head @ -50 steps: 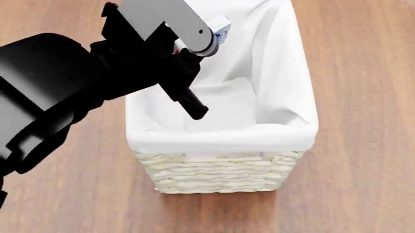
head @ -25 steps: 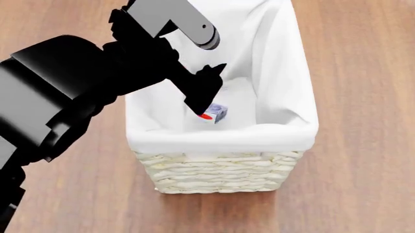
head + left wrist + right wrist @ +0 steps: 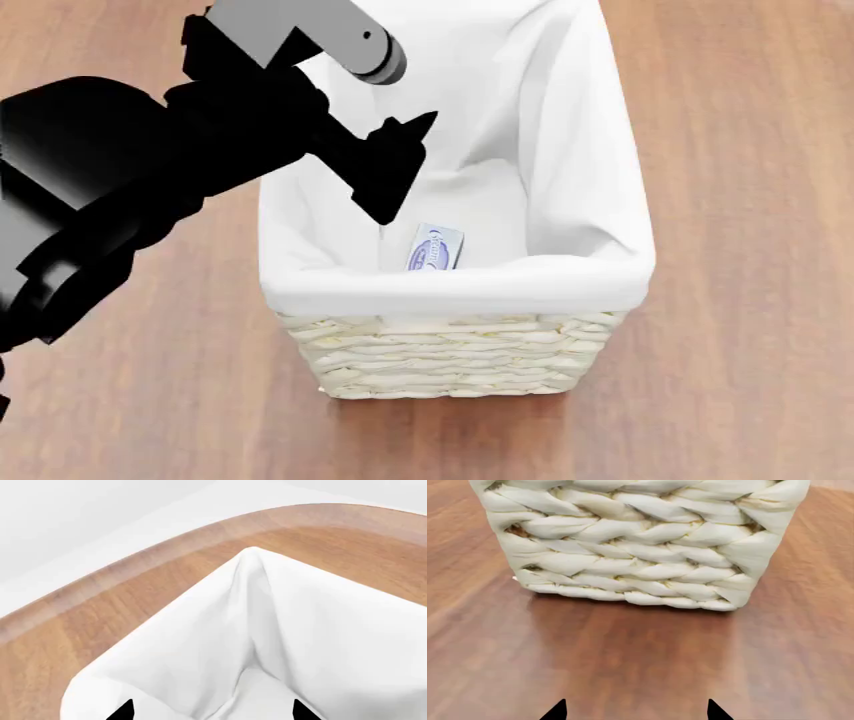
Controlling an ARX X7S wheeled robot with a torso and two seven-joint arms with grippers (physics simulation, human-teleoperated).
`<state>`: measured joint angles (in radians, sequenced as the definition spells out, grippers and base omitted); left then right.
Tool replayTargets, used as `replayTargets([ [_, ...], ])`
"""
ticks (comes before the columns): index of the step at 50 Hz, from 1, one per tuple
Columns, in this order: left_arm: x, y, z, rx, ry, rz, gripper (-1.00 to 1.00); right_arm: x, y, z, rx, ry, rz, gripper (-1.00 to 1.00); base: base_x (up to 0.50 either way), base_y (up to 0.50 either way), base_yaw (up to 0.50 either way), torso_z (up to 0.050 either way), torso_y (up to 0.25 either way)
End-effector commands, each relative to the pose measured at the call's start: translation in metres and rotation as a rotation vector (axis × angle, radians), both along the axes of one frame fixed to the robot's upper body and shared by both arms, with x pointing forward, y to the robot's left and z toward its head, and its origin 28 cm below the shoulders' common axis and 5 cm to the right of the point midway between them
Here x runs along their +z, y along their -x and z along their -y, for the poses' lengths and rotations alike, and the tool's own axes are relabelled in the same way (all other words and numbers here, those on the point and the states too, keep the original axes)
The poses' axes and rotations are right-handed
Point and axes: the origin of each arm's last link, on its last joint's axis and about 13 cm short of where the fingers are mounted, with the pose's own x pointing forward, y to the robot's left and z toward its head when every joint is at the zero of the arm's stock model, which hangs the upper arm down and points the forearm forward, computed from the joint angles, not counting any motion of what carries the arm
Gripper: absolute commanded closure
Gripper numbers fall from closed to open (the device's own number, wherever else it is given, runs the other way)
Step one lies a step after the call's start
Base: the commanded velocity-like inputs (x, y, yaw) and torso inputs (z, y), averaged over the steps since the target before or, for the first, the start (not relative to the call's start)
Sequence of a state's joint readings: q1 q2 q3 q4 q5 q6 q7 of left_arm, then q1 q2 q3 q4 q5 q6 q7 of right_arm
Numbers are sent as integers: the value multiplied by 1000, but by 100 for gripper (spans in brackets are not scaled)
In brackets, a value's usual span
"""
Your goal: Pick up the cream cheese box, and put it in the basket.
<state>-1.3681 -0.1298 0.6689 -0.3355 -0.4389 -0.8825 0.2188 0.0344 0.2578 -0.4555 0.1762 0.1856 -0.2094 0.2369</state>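
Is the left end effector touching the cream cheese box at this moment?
Apart. In the head view the cream cheese box lies on the basket liner, with white cloth visible between it and the open left end effector.

The tall cream woven wicker basket with white cloth liner [image 3: 461,345] is viewed steeply from above by the head camera, its liner [image 3: 220,650] closely from above by the left wrist, and its woven wall [image 3: 640,545] low and close by the right wrist.

the left end effector [image 3: 394,165] blocks the basket [image 3: 454,350] mouth's far-left; the right half is open.
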Motion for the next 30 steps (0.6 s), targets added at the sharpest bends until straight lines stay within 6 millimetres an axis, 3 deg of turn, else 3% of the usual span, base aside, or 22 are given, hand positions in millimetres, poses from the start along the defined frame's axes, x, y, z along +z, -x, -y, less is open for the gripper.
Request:
replayTargets([
  [1,-2,21,-18,52,34,61,-100,6,-4,4,-25,-3,12,-100,0,0,0,0,0],
  [4,-9,38,-27,48,57,108,-100,18,-8,13,-69,-15,44,-100,0,0,0,0,0],
  [9,-18,51,-37,61,82,130,-100,33,-12,20,-109,-18,78,-100,0,0,0,0,0],
  [12,-45,72,-49,95,111,206,-100,50,-17,27,-149,6,130,-100,0,0,0,0,0],
  [15,-48,76,-50,97,146,209,-100,53,-17,27,-155,8,139,-100,0,0,0,0,0],
  [16,-63,93,-56,101,230,211,-100,69,-18,31,-178,15,185,-100,0,0,0,0,0],
  [18,-70,105,-59,130,275,217,-100,80,-17,33,-187,18,215,-100,0,0,0,0,0],
  [25,-75,132,-66,201,449,216,-100,99,-14,35,-205,24,266,-100,0,0,0,0,0],
  [30,-80,145,-66,286,462,304,-100,115,-10,38,-217,25,314,-100,0,0,0,0,0],
])
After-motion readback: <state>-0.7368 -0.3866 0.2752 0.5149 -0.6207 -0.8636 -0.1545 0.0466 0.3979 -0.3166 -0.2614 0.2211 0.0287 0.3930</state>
